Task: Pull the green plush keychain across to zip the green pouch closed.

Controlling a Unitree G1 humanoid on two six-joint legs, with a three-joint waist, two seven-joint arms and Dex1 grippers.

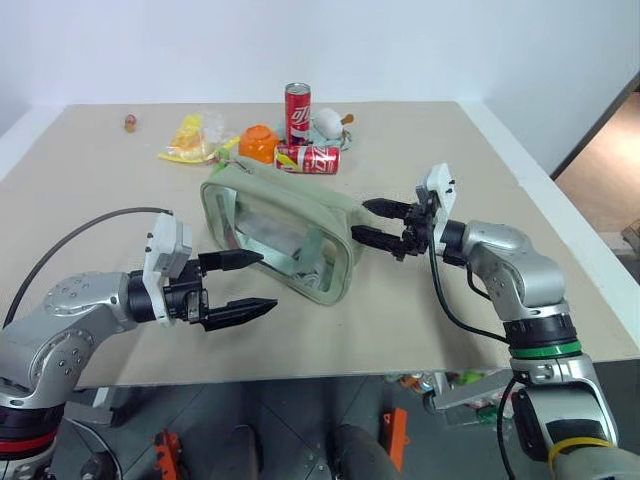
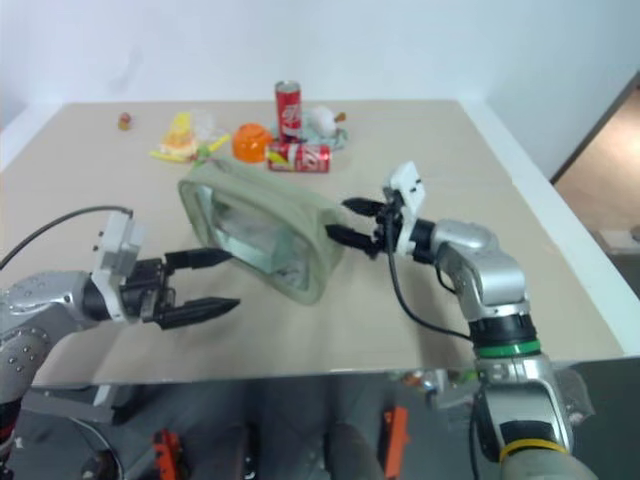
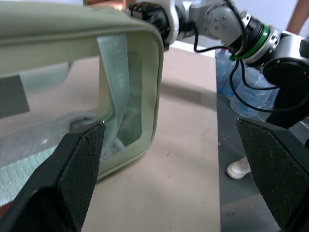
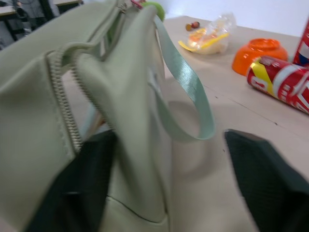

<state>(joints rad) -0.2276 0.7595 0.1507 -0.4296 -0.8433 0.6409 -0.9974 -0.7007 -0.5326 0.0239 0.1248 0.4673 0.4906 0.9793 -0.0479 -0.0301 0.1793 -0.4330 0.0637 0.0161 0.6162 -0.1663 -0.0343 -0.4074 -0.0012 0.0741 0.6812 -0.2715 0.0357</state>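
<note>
Both arms reach level toward the pouch (image 1: 285,232) standing mid-tabletop (image 1: 480,180). Left gripper (image 1: 243,284) jaws apart at its near end; right gripper (image 1: 366,221) jaws apart at its right end. Keychain (image 4: 153,8) at the far end. Can (image 1: 298,113) writing unreadable.

green plush keychain (image 4: 153,8) mostly behind green pouch (image 4: 96,96)

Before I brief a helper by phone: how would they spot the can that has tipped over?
Start from the big green pouch mid-table. Just past its far end sit an orange bowl and two red cans. One can stands upright; the tipped can lies on its side.
</note>
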